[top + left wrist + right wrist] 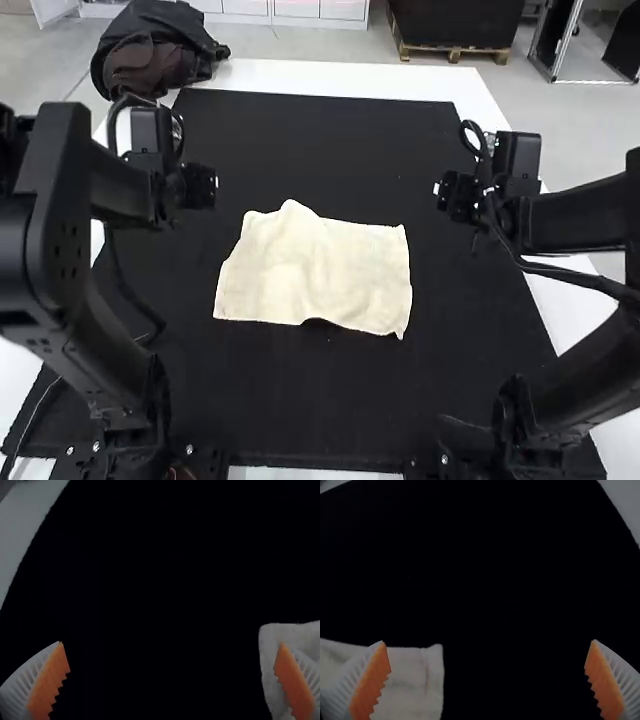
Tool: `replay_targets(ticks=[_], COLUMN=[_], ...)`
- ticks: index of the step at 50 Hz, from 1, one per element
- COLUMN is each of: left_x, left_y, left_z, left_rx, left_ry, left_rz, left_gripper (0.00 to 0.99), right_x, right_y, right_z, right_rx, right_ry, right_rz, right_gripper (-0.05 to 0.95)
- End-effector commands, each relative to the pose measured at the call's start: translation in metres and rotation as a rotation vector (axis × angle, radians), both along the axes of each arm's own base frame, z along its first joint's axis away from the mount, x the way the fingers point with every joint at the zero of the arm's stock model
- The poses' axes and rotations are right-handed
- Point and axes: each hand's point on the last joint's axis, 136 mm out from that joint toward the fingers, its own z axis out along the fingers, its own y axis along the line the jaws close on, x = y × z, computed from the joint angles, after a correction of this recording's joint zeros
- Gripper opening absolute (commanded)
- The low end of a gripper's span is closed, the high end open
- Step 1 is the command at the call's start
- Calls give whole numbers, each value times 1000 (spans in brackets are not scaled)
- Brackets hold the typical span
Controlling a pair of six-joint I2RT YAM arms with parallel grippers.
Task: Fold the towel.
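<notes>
High view: the towel (320, 270) lies between left and right jaws.

- no texts, labels, brands, numbers or signs can be read.

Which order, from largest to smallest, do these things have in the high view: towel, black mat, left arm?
1. Black mat
2. Left arm, cut off by the view's edge
3. Towel
</notes>
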Motion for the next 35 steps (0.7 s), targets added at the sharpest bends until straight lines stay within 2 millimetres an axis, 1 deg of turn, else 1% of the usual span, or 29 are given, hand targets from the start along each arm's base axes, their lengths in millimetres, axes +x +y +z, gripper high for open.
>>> replay_targets(ticks=[1,8,15,19,24,27,30,32,35], left_x=[2,4,2,5,9,10,10,12,14], left_y=[-25,-49,-67,-69,-69,-68,-67,-66,-69], left_z=[-11,-13,-22,-22,-18,-23,-35,-39,-45], left_rx=[15,41,32,30,32,41,49,49,36], left_ry=[38,69,116,137,130,141,174,181,188], left_rz=[-104,-181,-222,-226,-221,-212,-213,-211,-229], left_gripper=[961,956,911,911,910,911,948,956,957], right_x=[1,4,8,8,9,10,12,12,14], right_y=[10,16,23,26,29,32,36,38,40], right_z=[-4,-10,-30,-36,-37,-39,-42,-45,-49], right_rx=[-15,-10,3,2,4,2,0,-2,-3], right_ry=[7,27,104,124,127,131,140,147,156], right_rz=[33,56,90,106,122,131,141,147,151], right_gripper=[910,907,903,903,905,903,903,903,903])
